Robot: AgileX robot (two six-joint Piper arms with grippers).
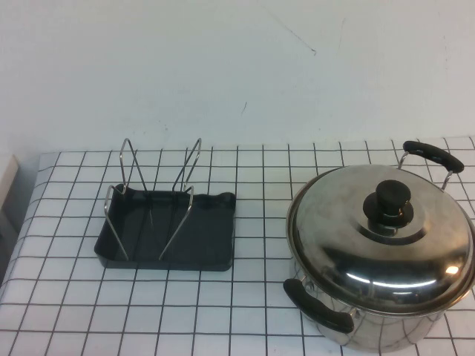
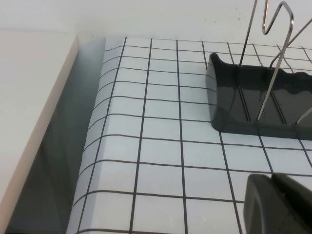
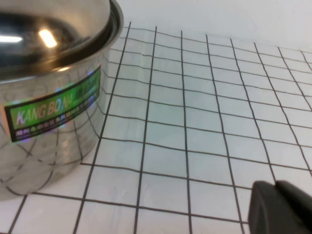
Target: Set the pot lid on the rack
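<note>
Your right gripper, shut and empty, is sitting just beside the pot, nearer the pot lid than your shut left gripper by the rack.

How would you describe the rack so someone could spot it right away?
On the grid-patterned table, look left of the steel pot with its lid. The rack is a low dark grey tray. Thin silver wire uprights rising from it set it apart.
</note>
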